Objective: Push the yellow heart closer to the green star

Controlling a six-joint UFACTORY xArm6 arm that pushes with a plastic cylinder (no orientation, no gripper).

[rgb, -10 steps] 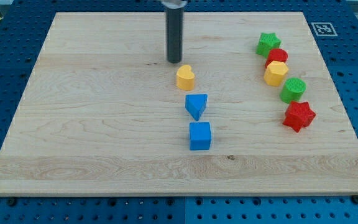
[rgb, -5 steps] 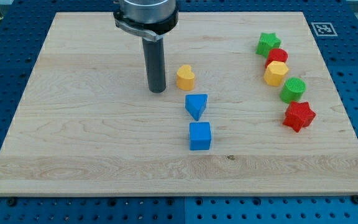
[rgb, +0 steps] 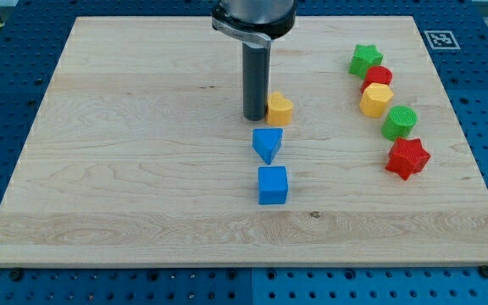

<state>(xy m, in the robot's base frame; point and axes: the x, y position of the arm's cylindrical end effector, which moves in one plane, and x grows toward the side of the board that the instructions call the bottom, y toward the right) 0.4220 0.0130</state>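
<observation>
The yellow heart (rgb: 280, 109) lies near the board's middle, a little toward the view's top. My tip (rgb: 254, 117) stands right against its left side, touching it. The green star (rgb: 365, 59) sits at the view's upper right, well apart from the heart, at the top of a curved row of blocks.
Below the green star run a red block (rgb: 379, 76), a yellow hexagon (rgb: 376, 100), a green round block (rgb: 400, 122) and a red star (rgb: 407, 158). A blue triangle (rgb: 268, 143) and a blue cube (rgb: 273, 185) lie just below the heart. The wooden board (rgb: 125, 169) ends near the star.
My tip swung from above the heart to its left, then moved right against it. The yellow heart has slid to the right, toward the green star.
</observation>
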